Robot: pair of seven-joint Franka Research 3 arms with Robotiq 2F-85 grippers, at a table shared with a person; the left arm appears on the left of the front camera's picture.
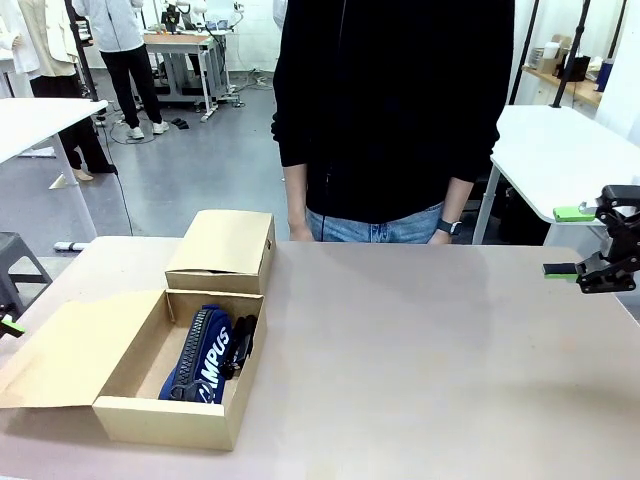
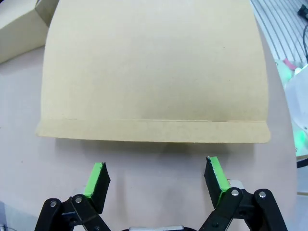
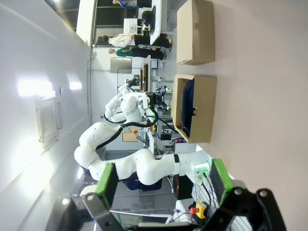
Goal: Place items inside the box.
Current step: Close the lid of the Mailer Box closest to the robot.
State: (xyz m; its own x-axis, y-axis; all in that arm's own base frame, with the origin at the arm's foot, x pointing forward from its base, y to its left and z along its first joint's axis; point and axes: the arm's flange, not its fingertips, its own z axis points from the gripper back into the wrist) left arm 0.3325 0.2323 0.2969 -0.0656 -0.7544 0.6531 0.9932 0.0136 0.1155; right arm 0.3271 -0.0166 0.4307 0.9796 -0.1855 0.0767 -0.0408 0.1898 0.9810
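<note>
Lying inside the open cardboard box (image 1: pixel 150 400) at the table's (image 1: pixel 420 370) left-front part, the navy zip pouch (image 1: pixel 205 352) shows white letters reading "AMPUS" along its length, with its dark zipper edge toward the box's left wall. Just beside the pouch on its right, against the box's right wall, sit some black items (image 1: pixel 243 343) too dark and tangled to tell apart. The box's lid flap (image 1: pixel 70 350) is folded out flat to the left. Behind it, touching or almost touching its far edge, stands a second, closed cardboard box (image 1: pixel 222 250). The right gripper (image 1: pixel 578 240) hovers off the table at the right edge of the front view, its 2 green-padded fingers spread wide apart and holding nothing; its wrist camera looks across the tabletop toward both boxes. The left gripper (image 2: pixel 156 185) is low over the table with its fingers likewise spread and empty, pointed at the flat lid flap just ahead of its pads. A person (image 1: pixel 395 110) in a black top and jeans stands at the far side.
</note>
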